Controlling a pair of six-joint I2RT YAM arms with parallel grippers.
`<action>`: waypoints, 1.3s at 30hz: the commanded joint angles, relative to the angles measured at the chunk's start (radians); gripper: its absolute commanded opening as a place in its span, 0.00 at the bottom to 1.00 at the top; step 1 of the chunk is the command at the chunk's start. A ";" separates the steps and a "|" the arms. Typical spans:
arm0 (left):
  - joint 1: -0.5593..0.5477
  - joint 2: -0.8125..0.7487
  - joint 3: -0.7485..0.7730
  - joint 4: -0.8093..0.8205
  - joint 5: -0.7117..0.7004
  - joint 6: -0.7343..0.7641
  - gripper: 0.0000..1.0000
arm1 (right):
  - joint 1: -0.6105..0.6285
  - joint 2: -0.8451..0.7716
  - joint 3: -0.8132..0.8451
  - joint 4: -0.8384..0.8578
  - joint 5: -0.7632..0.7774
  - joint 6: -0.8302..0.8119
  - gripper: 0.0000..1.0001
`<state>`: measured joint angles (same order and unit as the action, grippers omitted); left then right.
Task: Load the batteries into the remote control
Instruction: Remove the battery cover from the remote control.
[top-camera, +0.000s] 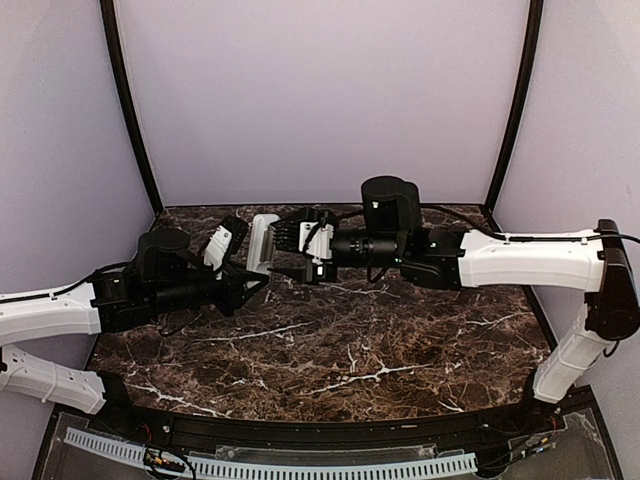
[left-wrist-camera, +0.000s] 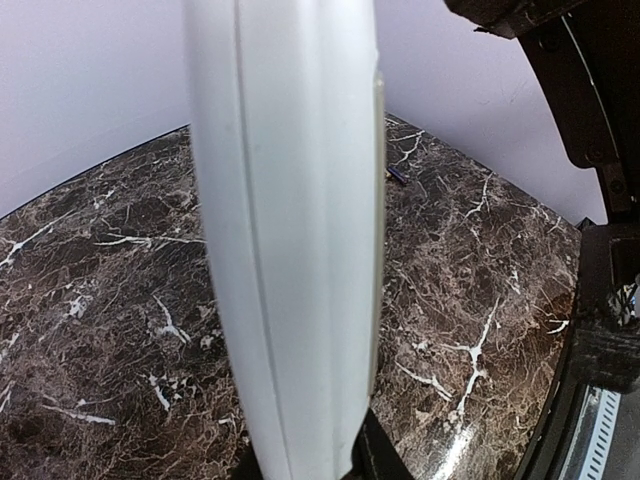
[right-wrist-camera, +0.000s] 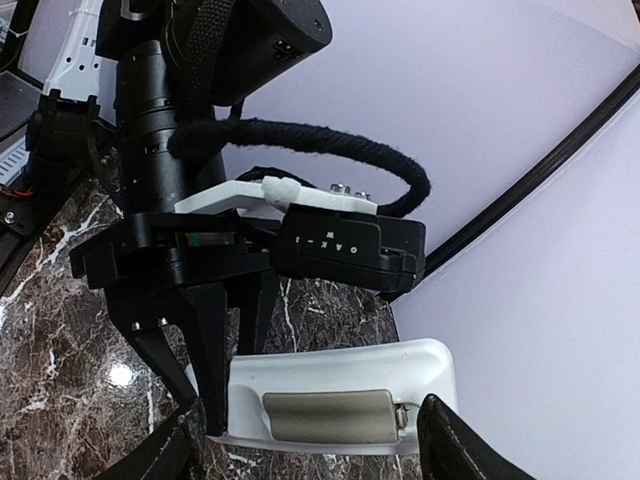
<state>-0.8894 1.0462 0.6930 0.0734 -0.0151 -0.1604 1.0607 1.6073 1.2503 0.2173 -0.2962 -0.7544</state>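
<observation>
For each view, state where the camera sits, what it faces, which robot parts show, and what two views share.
Top external: above, behind the arms, looking down on the marble table; both arms show.
Left wrist: on the left arm, facing the held remote control; own finger at bottom.
Right wrist: on the right arm, facing the left end effector gripping the remote control; own fingers at bottom.
Shared: all show the remote control and marble table.

On 1 dark marble table (top-camera: 350, 350): 2 white-and-black robot arms, the left arm (top-camera: 50, 315) and the right arm (top-camera: 520, 258); 2 grippers, the left gripper (top-camera: 252, 272) and the right gripper (top-camera: 288, 253); 1 white remote control (top-camera: 262, 243); 1 small dark item (left-wrist-camera: 397, 175), too small to identify.
</observation>
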 joint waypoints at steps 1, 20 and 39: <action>0.001 -0.006 0.022 0.016 0.012 0.006 0.00 | -0.009 0.032 0.049 0.024 -0.017 -0.012 0.69; 0.001 -0.025 0.009 0.040 0.080 0.015 0.00 | -0.030 0.098 0.083 -0.048 0.006 -0.016 0.65; 0.001 -0.061 0.002 0.039 -0.071 0.018 0.00 | 0.060 0.160 0.018 -0.174 0.064 -0.073 0.60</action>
<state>-0.8818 1.0286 0.6777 -0.0063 -0.0555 -0.1646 1.0714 1.7252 1.3270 0.1413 -0.2249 -0.8524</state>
